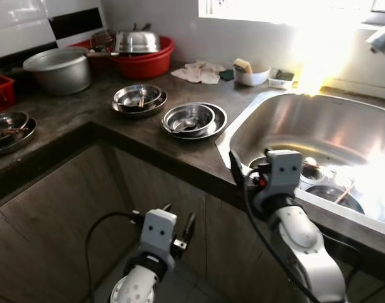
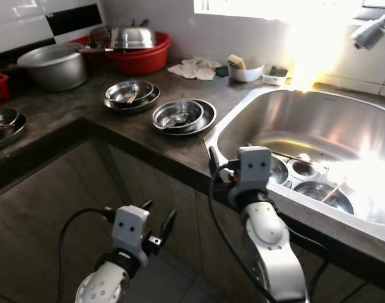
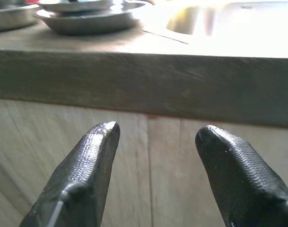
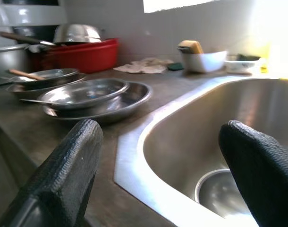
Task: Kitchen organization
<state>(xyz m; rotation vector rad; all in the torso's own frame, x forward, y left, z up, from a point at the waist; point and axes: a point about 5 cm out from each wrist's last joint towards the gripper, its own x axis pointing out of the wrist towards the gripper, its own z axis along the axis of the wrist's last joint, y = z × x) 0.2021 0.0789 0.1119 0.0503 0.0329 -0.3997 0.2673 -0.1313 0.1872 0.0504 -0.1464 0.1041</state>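
Stainless steel dominates what we see: the big sink (image 1: 319, 126) is set into the dark stone surface (image 1: 72, 117), which runs round a corner above wooden cabinet fronts (image 1: 66, 214). Next in size, a large grey pot (image 1: 59, 68) stands at the back beside a red basin (image 1: 145, 62) holding a steel lid (image 1: 137, 41). In front of these, two stacks of steel dishes wait: one (image 1: 139, 99) with a utensil in it, the other (image 1: 194, 119) nearer the sink with a spoon in its top bowl. A third stack (image 1: 8, 129) sits at the far left edge. A crumpled cloth (image 1: 199, 71) and a white bowl (image 1: 251, 73) with a sponge lie by the window.

We judge the organising barely begun: used dishes are spread over the surface, several bowls (image 2: 322, 192) lie in the sink bottom, and nothing is held.

Our right end effector (image 4: 158, 156) is raised at the sink's near corner, its fingers (image 4: 63, 175) well apart and empty; the dish stack by the sink lies just ahead and to its left, the sink bowls just ahead and below. Our left end effector (image 3: 156, 142) hangs low before the cabinet front, below the surface edge, fingers (image 3: 94, 151) spread and empty, well apart from any dish.
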